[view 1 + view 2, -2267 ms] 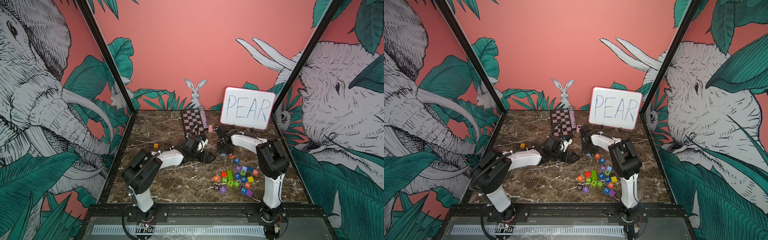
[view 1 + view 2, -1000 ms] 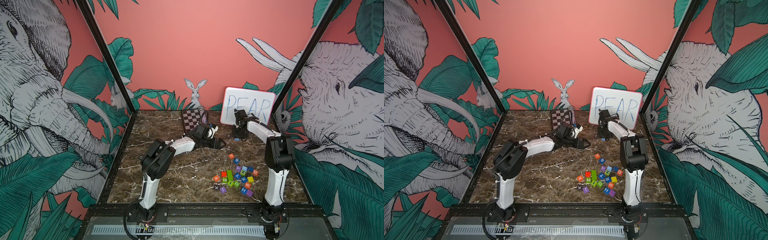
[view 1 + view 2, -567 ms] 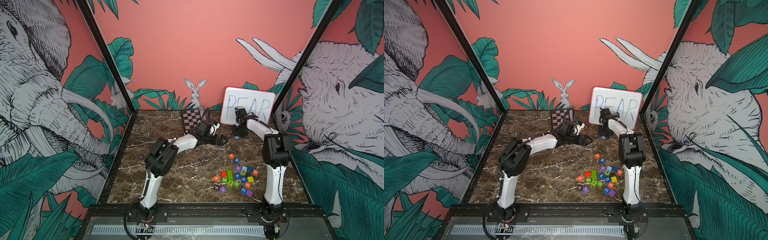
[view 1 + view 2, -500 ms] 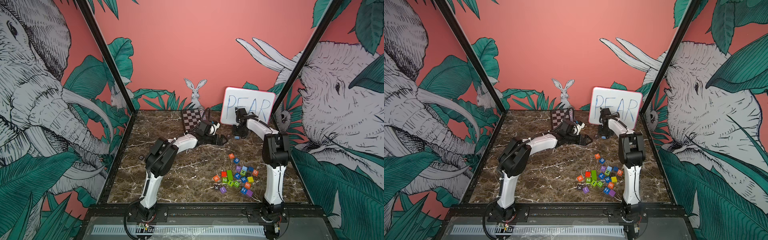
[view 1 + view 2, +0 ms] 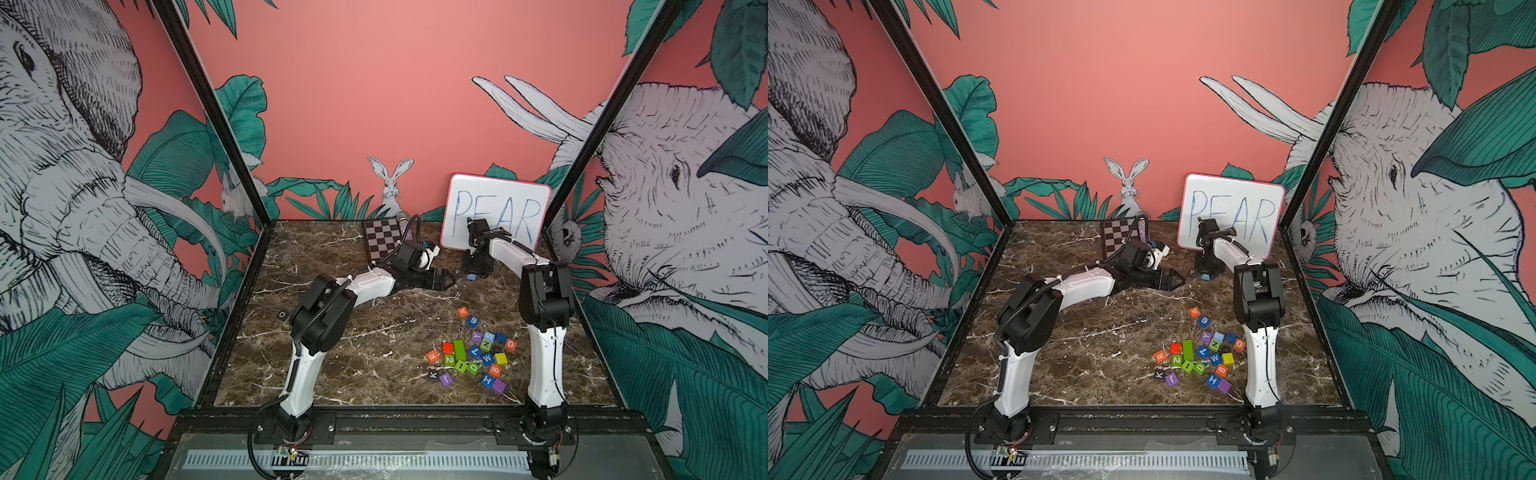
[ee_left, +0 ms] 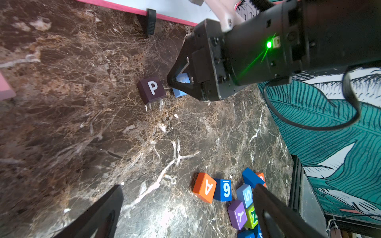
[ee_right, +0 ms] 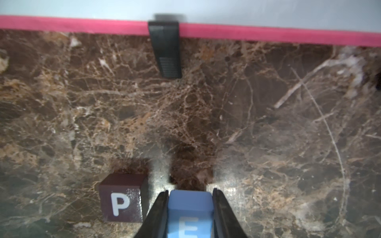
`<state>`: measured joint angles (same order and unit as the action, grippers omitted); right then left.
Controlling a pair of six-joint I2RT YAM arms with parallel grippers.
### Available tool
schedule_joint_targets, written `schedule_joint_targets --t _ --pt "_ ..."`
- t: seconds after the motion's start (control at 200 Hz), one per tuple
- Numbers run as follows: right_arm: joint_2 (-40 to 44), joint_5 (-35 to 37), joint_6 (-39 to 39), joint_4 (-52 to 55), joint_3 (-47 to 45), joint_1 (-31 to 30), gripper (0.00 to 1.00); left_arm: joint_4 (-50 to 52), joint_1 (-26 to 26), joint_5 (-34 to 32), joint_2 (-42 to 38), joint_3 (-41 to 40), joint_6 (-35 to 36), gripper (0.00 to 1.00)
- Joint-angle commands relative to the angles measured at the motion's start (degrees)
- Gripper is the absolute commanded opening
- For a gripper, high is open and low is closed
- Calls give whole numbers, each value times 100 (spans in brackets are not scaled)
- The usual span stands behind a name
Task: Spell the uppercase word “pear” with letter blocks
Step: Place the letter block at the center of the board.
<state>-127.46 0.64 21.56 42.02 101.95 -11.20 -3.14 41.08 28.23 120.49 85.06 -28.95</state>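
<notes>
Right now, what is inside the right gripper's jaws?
The right gripper holds the light-blue E block, clamped on two sides, just beside the dark maroon P block. The fingers cover its flanks, and its underside is out of sight.

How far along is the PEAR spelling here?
Done: dark maroon P block placed before the whiteboard. In hand: right gripper shut on the light-blue E block, beside the P. Left: orange A block and orange R block, both by the cube pile; left gripper open, empty.

surface: marble tabletop (image 5: pixel 374 324) | on it: P block (image 6: pixel 151 89), block heap (image 5: pixel 473 357), checkerboard (image 5: pixel 383 242), whiteboard (image 5: pixel 498 191) | E block (image 7: pixel 190 210) perhaps touching
</notes>
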Motion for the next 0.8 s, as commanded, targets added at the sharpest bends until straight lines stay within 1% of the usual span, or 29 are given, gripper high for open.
schedule_joint_targets --t 0.0,0.25,0.795 --pt "-103 70 114 1 141 22 31 -11 -21 -45 -104 -101 -28 99" --pt "-186 104 138 -16 163 21 33 -77 -30 -98 -199 -249 -28 99" --pt "-296 130 191 -37 281 23 34 -165 -47 -125 -309 -419 -26 99"
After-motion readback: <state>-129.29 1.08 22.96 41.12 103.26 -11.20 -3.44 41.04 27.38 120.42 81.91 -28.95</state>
